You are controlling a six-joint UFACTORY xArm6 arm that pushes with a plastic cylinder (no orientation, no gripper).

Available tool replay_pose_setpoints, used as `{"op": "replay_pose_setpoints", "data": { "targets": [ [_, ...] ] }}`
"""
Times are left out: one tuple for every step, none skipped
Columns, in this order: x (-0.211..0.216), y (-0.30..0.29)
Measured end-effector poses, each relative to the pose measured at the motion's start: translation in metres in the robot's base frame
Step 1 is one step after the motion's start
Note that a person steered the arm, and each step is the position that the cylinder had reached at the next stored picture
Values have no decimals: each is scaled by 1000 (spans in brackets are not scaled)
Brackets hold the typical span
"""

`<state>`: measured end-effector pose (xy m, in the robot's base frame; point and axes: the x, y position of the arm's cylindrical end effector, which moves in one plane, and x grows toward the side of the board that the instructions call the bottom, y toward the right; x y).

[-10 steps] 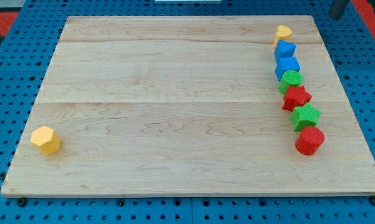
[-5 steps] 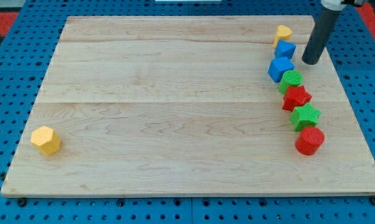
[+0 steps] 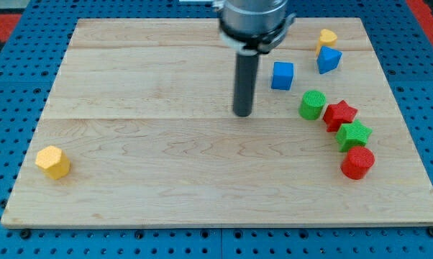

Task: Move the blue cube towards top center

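My tip (image 3: pixel 242 114) rested on the bare board near its middle, touching no block; being a plain rod, it had no jaws to open and held nothing. The blue cube (image 3: pixel 282 75) sat just to the view's right of the rod and a little higher up, with a clear gap between them. It lay right of centre in the upper half of the board (image 3: pixel 166 144), not yet at top centre.

Further right stood the green cylinder (image 3: pixel 312 104), then the red star (image 3: pixel 340 114), the green star (image 3: pixel 354 134) and the red cylinder (image 3: pixel 357 162) in a line running down. Up by the top right were a second blue block (image 3: pixel 329 60), wedge-like, and a yellow block (image 3: pixel 327 37). A yellow hexagonal block (image 3: pixel 52 161) lay alone at the bottom left.

The risk, as I judged it, was my position: I stood on the cube's left, so any push from there would send it rightward into the other blocks. I needed to get round to its right and lower side first, and going round tightly could clip the green cylinder.
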<state>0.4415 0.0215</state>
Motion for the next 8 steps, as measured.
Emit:
{"op": "replay_pose_setpoints", "data": {
  "targets": [
    [-7, -2],
    [-15, 9],
    [-18, 21],
    [-41, 75],
    [-95, 135],
    [-91, 93],
    [-137, 72],
    [-196, 60]
  ]
}}
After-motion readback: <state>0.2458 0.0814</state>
